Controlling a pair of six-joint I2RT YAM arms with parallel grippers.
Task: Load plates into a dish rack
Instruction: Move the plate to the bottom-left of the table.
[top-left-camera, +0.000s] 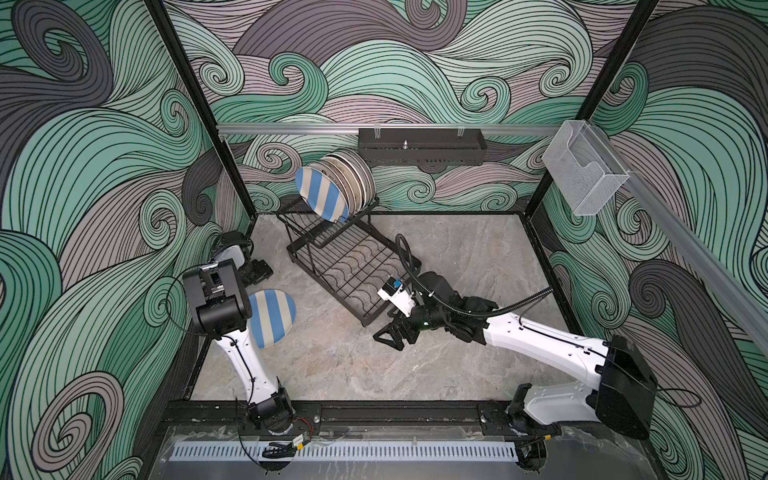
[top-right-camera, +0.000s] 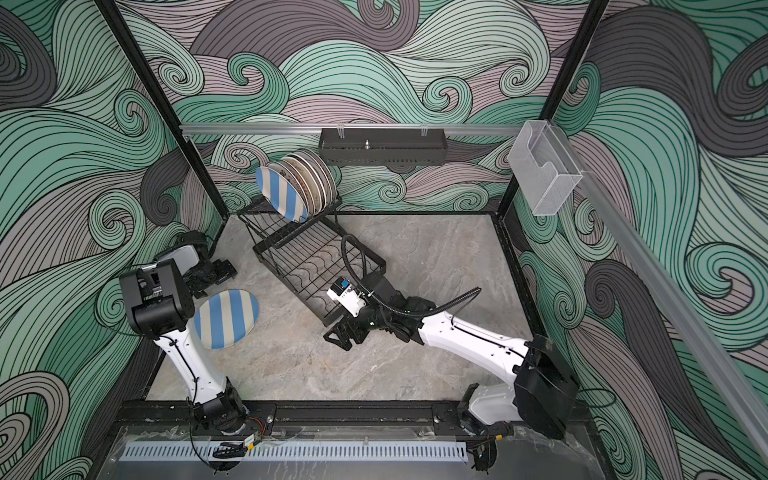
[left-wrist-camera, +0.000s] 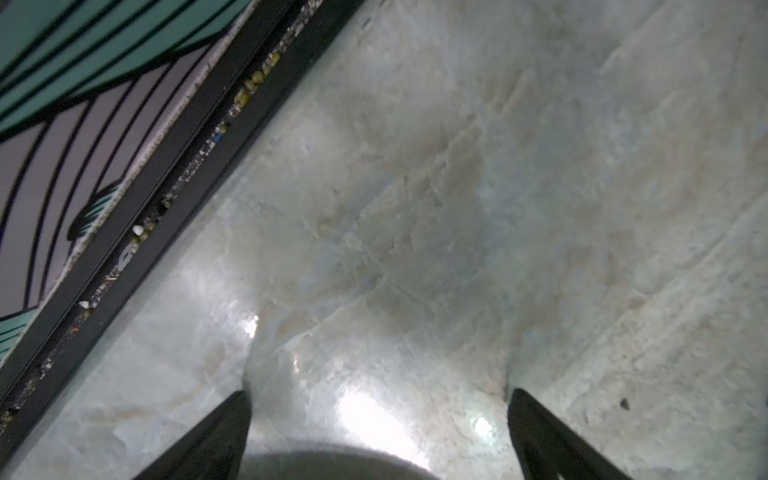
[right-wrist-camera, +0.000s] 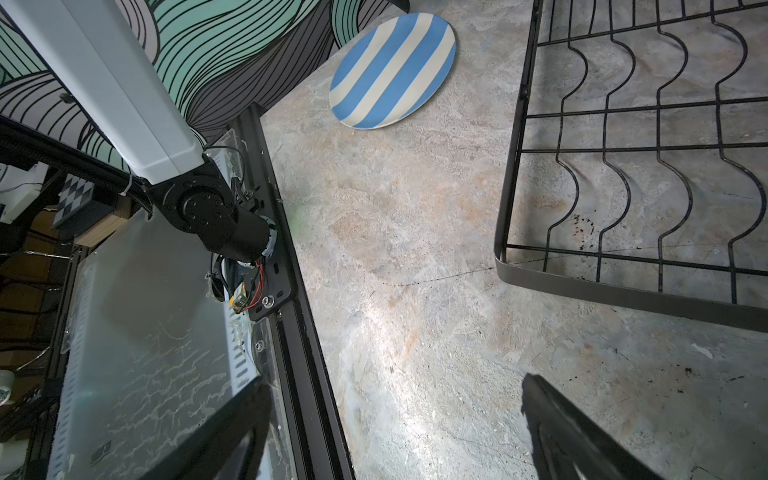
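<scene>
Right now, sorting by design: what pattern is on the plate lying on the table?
Blue and cream stripes; the plate shows clearest in the right wrist view.

plate (top-left-camera: 275, 318): partly hidden behind left arm (top-left-camera: 220, 307)
back plates (top-left-camera: 358, 174): front one striped, other drawings too small to tell
rack (right-wrist-camera: 623, 294): cut off in right wrist view

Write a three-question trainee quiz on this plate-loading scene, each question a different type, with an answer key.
1. True or false: the blue-and-cream striped round plate on the marble-patterned table lies flat, outside the black wire dish rack.
2. The right gripper is: A) shut on a plate; B) open and empty; C) out of view.
3. Fill in: the loaded plates stand on edge on the rack's ____ shelf.
Key: 1 true; 2 B; 3 upper.
</scene>
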